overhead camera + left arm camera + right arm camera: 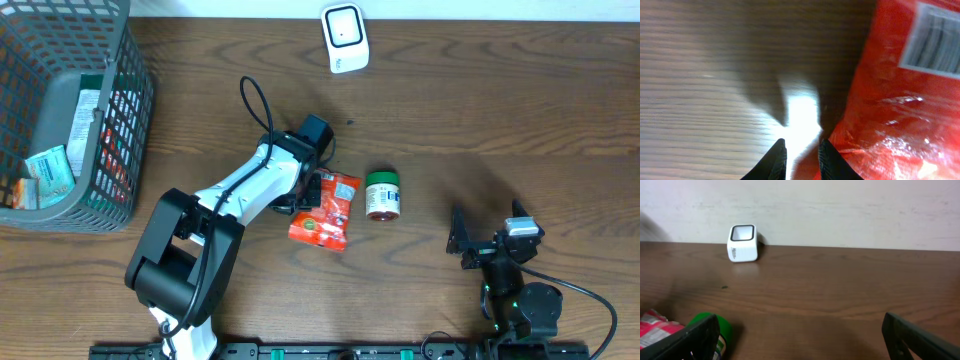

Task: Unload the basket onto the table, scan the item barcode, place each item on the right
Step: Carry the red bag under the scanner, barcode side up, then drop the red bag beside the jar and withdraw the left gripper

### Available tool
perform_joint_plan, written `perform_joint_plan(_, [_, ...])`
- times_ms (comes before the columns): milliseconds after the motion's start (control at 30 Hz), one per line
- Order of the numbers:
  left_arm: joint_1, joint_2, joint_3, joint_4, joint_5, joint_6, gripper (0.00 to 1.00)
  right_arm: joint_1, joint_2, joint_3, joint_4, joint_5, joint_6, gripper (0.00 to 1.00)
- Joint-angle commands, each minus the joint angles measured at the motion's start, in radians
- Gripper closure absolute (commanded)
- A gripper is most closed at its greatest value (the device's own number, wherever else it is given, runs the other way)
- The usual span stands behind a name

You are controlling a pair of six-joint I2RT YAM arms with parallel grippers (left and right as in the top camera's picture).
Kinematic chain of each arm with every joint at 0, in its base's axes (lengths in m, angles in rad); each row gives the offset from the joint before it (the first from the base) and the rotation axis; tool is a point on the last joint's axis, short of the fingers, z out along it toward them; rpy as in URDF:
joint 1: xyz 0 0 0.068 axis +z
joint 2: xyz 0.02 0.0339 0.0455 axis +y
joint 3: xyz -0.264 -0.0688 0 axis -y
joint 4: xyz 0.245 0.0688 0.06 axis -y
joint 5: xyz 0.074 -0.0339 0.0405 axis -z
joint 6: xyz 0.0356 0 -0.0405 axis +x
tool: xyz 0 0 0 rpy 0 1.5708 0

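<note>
The left end effector [801, 161] is low over the desk [500, 120] with its tips a narrow gap apart and only bare wood showing between them, so it holds nothing. The red pouch [890, 100] lies flat just beside its right tip, barcode [936, 39] facing up and further ahead to the right. That placement reads as lining up on the pouch's near edge, where a thin bag can be pinched off the desk. The scanner [344, 38] stands well ahead of this end effector, window upward, so the pouch would need lifting and turning code-down. The right end effector [801, 320] is spread wide and empty, with the jar [382, 195] ahead to its left.
</note>
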Motion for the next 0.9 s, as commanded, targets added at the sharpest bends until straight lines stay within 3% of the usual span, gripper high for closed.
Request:
perform_joint_plan(0, [0.004,0.006,-0.005,0.013,0.1,0.025,0.75,-0.01,-0.003,-0.001,-0.004,0.002,0.003,0.01])
perform_joint_plan(867, [-0.035,0.006,-0.005,0.093,0.1,0.072,0.73,-0.01,-0.003,-0.001,-0.004,0.002,0.003,0.01])
